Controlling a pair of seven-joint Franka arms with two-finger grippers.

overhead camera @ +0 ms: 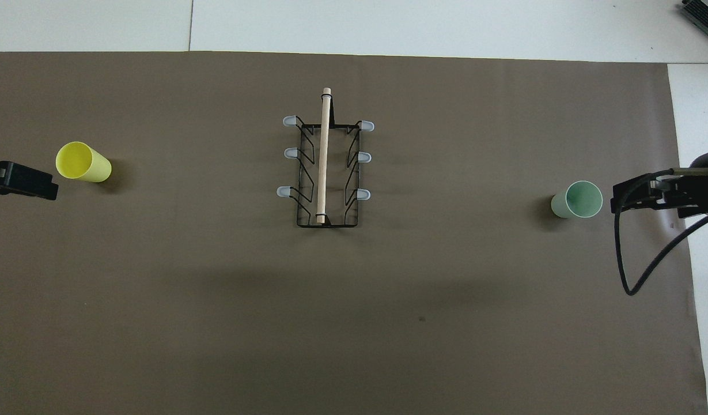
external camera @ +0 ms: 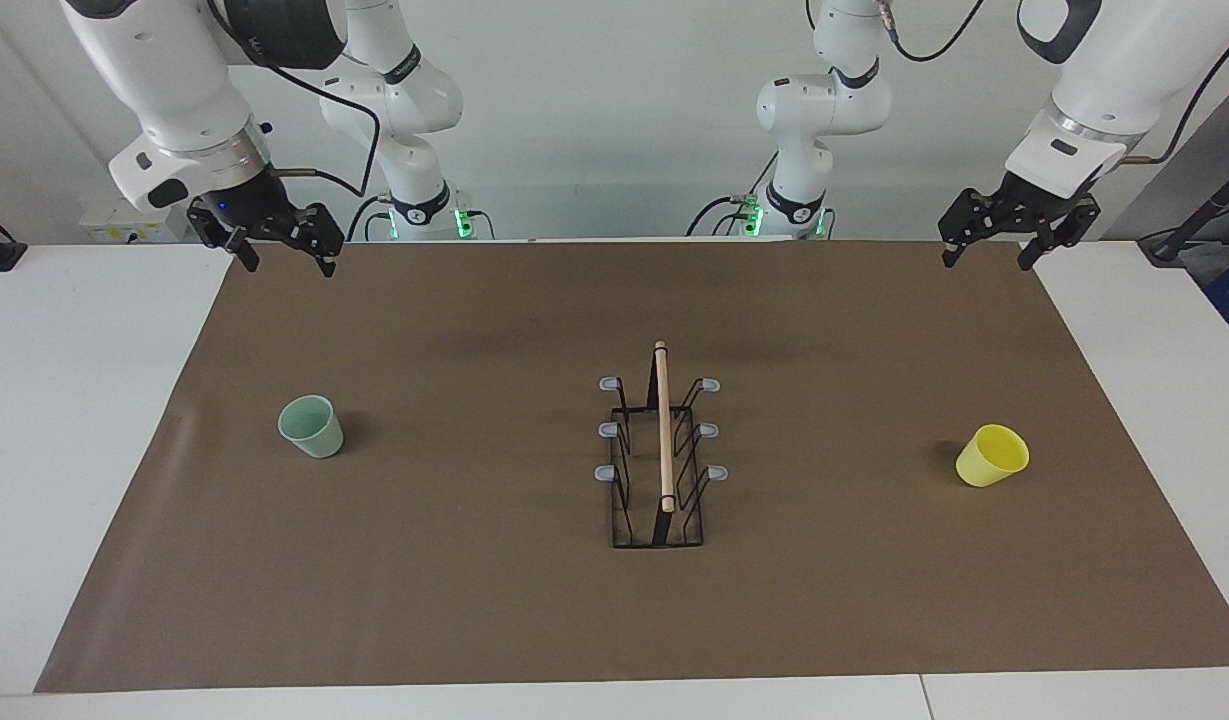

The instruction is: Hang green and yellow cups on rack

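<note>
A white worktop (external camera: 84, 450) carries a brown mat (external camera: 474, 600). At its middle stands the rack (external camera: 662, 450), prongs bare. The green cup (external camera: 312, 426) stands upright and empty toward the right arm's end; the yellow cup (external camera: 992, 456) stands upright toward the left arm's. The left pincer (external camera: 992, 250) and right pincer (external camera: 284, 255) hang spread wide, holding nothing.

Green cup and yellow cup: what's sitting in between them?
The rack stands between the green cup and the yellow cup, on the brown mat. Both views show it.
</note>
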